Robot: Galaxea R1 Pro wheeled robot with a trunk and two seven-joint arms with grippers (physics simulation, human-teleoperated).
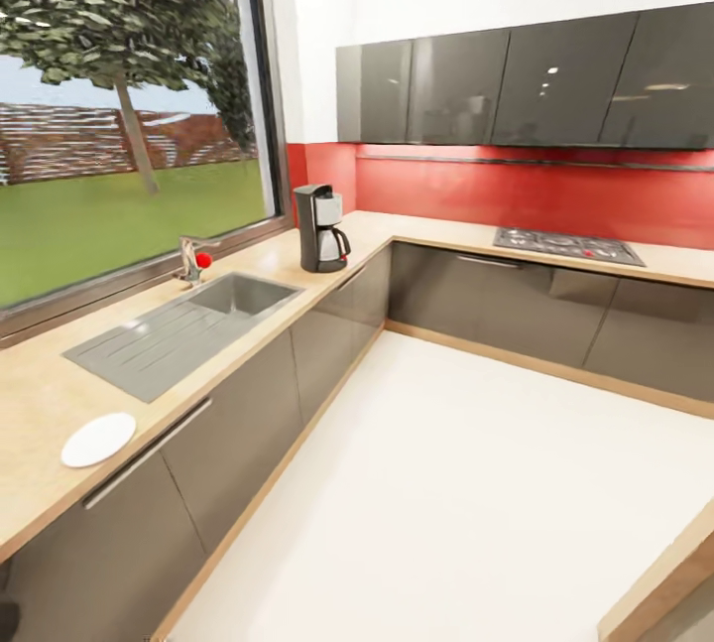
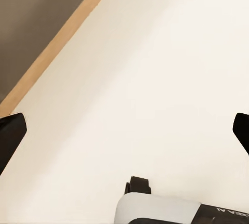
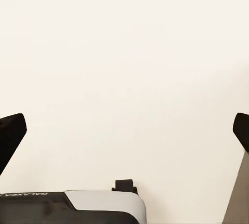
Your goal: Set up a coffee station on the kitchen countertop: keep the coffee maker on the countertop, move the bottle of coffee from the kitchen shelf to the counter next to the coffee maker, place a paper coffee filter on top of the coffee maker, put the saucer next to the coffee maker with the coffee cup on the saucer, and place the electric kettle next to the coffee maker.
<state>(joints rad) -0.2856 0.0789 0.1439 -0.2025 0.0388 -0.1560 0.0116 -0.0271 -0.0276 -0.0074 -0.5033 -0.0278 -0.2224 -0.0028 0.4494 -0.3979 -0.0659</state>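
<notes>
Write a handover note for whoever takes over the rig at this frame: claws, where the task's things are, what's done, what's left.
Left claw: open, empty, over the pale floor.
Right claw: open, empty, over the floor.
Coffee maker: standing on the countertop near the corner, beyond the sink.
Saucer: on the countertop's near end, nothing on it, far from the coffee maker.
Done: coffee maker in place.
Left: saucer to the maker, plus cup, coffee bottle, filter and kettle.

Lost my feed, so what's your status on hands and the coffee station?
Both hands open, empty, over floor: left hand, right hand. Coffee maker on countertop past sink. Saucer apart, near end. Nothing blocking.
</notes>
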